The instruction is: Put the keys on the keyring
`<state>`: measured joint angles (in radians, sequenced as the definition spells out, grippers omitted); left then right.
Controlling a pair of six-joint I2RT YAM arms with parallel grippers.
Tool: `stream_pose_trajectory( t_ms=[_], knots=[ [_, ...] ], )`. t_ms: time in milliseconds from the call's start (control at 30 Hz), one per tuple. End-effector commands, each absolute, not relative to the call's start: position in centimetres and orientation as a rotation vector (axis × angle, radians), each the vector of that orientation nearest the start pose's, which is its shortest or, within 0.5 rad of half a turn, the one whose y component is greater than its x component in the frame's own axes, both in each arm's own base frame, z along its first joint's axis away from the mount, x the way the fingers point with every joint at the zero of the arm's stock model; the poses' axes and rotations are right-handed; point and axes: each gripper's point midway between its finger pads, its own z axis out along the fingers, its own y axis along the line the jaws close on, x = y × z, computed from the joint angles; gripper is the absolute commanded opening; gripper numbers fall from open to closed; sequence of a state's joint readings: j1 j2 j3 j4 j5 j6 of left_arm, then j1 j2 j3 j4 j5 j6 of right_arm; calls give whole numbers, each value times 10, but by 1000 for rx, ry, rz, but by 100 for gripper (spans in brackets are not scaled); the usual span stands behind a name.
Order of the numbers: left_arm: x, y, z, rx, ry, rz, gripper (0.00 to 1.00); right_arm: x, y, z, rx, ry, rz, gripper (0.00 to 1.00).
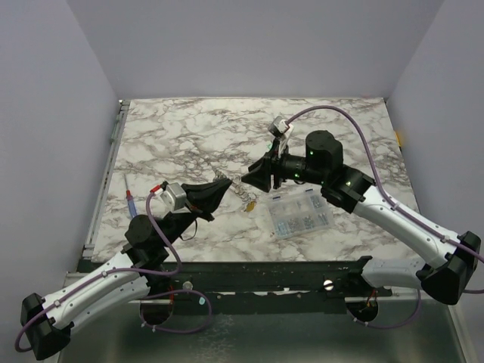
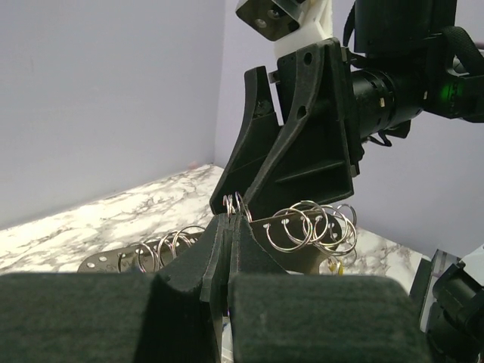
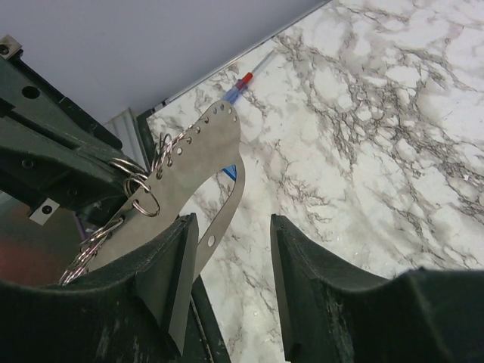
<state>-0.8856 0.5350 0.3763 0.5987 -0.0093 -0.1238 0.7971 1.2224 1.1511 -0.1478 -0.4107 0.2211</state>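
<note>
Left gripper (image 2: pixel 229 223) clamps the keyring (image 2: pixel 310 227), right gripper (image 3: pixel 231 227) gapes open beside it; the keys (image 1: pixel 249 201) look not yet threaded.

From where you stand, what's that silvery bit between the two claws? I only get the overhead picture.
Observer: A flat metal plate with a row of holes, hung with split rings.
Operator: Which claw has hold of it?
Observer: The left gripper is pinched shut on a ring at its tips.
Operator: And the other claw?
Observer: The right gripper has its jaws apart; the plate lies beyond the outer side of one finger.
</note>
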Motion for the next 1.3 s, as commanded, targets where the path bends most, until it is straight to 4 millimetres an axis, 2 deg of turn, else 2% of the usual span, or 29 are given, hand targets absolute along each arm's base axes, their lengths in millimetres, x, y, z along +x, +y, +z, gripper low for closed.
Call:
stream_pose_trajectory(
  t_ms=[0, 133, 633, 1267],
  knots=[
    [176, -221, 347, 402, 1050, -907, 0, 214, 331, 332, -816, 1640, 1088, 51],
    [176, -221, 349, 403, 1045, -907, 0, 210, 329, 342, -812, 1601, 1099, 51],
    [174, -220, 351, 400, 1036, -914, 0, 201, 345, 340, -858, 1584, 1222, 50],
    [173, -219, 350, 400, 1030, -915, 0, 202, 359, 334, -885, 1580, 1281, 42]
  ],
)
